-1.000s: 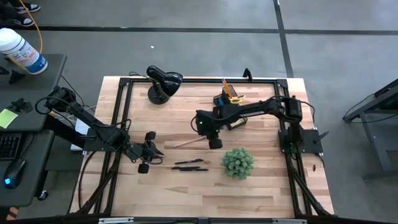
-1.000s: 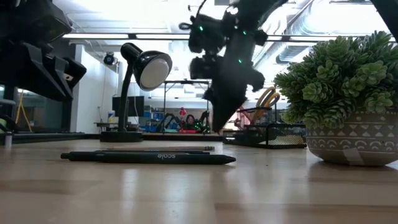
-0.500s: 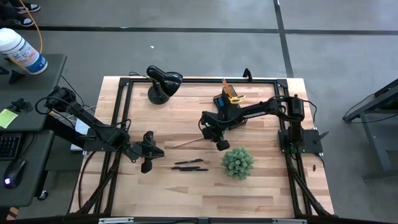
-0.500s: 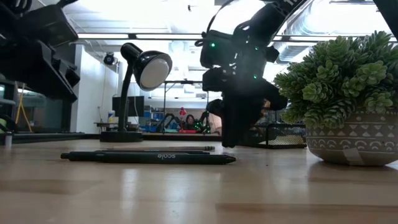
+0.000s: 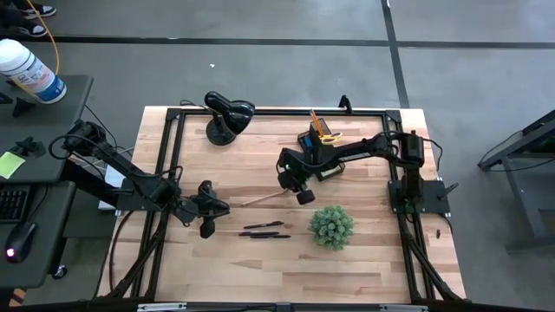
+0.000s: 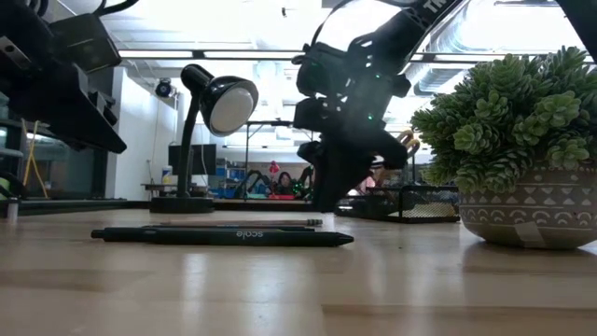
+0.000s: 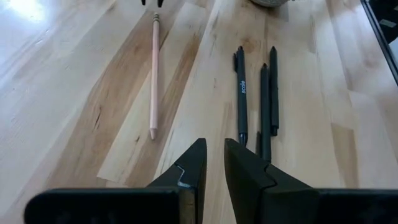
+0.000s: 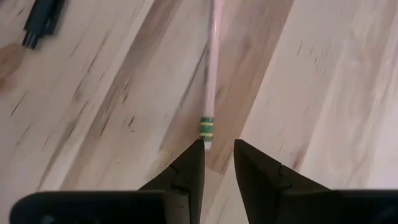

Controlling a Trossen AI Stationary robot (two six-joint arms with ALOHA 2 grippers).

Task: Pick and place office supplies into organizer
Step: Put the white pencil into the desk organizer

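Fingers (image 8: 217, 163) straddle one pencil (image 8: 212, 68); three pens (image 7: 256, 96) nearby

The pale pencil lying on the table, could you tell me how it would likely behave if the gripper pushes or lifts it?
The pencil looks thin and straight, so probably stiff and light. Lying flat on smooth wood, it may roll or skid if nudged sideways. The right gripper stands at its banded end, so a lift there may tilt it.

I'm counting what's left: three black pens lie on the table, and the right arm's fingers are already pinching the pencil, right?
Not quite. The right gripper only hovers over the pencil; its fingers stand apart, holding nothing, as the right wrist view shows. The three black pens do lie on the table.
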